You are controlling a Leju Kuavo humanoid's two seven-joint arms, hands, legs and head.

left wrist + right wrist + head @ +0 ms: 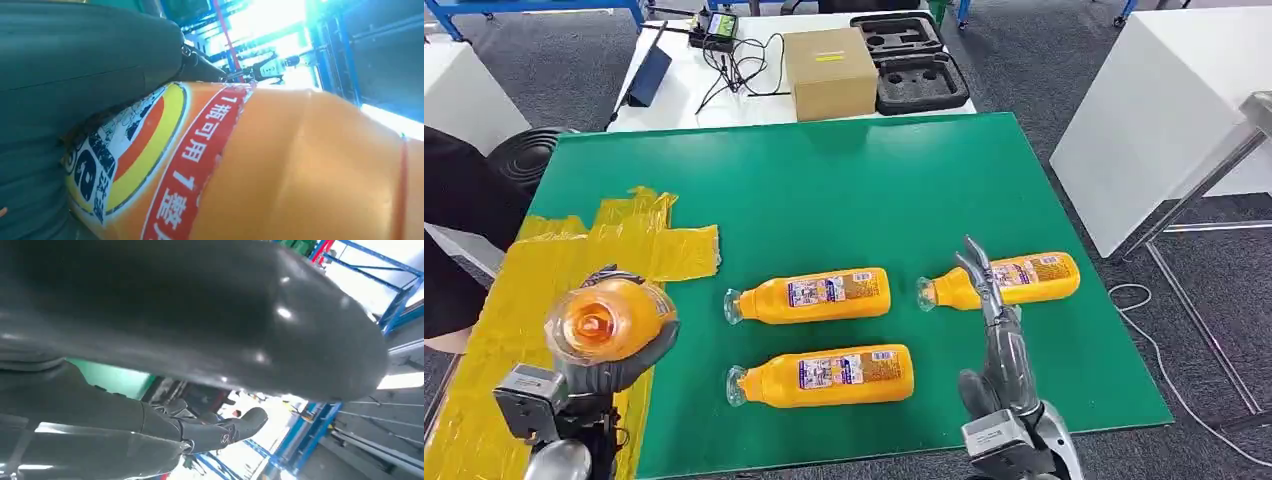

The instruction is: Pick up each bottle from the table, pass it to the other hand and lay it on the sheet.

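Observation:
My left hand point(614, 365) grips an orange bottle point(609, 320) above the yellow sheet point(534, 300); the bottle points end-on at the head camera. Up close, the left wrist view has this bottle point(280, 165) with its printed label against my left hand point(75, 75). Three more orange bottles lie on the green table point(844, 180): one in the middle point(814, 295), one nearer the front point(824, 375), one at the right point(1009, 280). My right hand point(999, 340) is raised with fingers stretched out, in front of the right bottle's neck, holding nothing. The right wrist view has my right hand's fingers point(220, 430) spread.
A cardboard box point(829, 72) and black foam trays point(912, 60) stand on the white table behind, with cables and a device. A person's dark sleeve point(454, 210) is at the left edge. A white table point(1164, 110) stands at the right.

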